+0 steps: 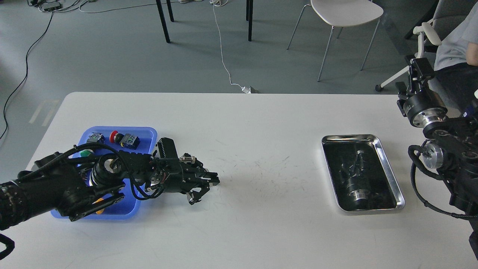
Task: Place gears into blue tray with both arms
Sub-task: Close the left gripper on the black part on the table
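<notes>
The blue tray (pixel 149 131) lies at the table's left, with my left arm crossing over it. Just right of the tray, my left gripper (pixel 214 178) sits low over the white table. Its two fingers are closed together, and no gear can be told apart from the black fingertips. My right gripper (pixel 417 70) is raised at the far right edge, beyond the table, seen dark and end-on. The steel tray (pixel 388 164) is empty, with only dark reflections on its shiny bottom.
Push-button switches sit in the blue tray: a red-capped one (pixel 114 134), a green one (pixel 87 152) and a yellow one (pixel 99 210). A silver-ended reflection of my right arm shows in the steel tray. A chair and a seated person are behind the table's right end.
</notes>
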Action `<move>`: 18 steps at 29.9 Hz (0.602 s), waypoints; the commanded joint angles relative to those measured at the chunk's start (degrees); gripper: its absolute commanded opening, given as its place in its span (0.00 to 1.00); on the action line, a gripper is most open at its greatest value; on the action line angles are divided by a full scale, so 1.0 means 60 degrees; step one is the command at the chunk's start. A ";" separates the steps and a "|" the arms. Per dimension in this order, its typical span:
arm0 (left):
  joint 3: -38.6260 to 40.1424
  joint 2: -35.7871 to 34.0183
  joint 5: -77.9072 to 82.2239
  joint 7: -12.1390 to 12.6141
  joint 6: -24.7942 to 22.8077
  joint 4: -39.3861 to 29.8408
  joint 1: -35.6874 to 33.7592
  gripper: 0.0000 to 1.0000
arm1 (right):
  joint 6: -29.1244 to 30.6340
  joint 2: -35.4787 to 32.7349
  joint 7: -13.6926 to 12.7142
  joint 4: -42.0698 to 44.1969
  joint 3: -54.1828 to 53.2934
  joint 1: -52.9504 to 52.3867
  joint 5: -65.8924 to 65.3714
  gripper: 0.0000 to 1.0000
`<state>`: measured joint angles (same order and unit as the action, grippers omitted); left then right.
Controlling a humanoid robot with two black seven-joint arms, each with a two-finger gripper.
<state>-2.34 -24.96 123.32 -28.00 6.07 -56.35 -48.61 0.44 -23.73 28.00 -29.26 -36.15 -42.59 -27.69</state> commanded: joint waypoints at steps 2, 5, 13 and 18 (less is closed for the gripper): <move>-0.0005 0.0000 -0.0015 0.0000 -0.0001 0.0002 0.0031 0.12 | 0.0000 0.0000 0.0000 -0.0001 0.0004 0.0037 0.0000 0.94; -0.0005 0.0000 -0.0015 0.0000 -0.0001 0.0017 0.0031 0.11 | 0.0000 0.0000 0.0000 -0.0001 0.0004 0.0037 0.0000 0.94; -0.0005 -0.0131 0.0014 0.0000 -0.0016 0.0002 -0.0072 0.08 | 0.0000 0.0014 0.0000 -0.0001 0.0019 0.0081 0.0000 0.94; 0.0010 -0.0702 0.0028 0.0000 -0.0016 -0.0027 -0.0159 0.08 | 0.0000 0.0044 0.0000 -0.0001 0.0019 0.0110 0.0000 0.94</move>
<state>-2.38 -26.96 123.47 -28.01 5.98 -56.41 -49.21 0.44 -23.52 28.00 -29.27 -36.03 -42.09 -27.69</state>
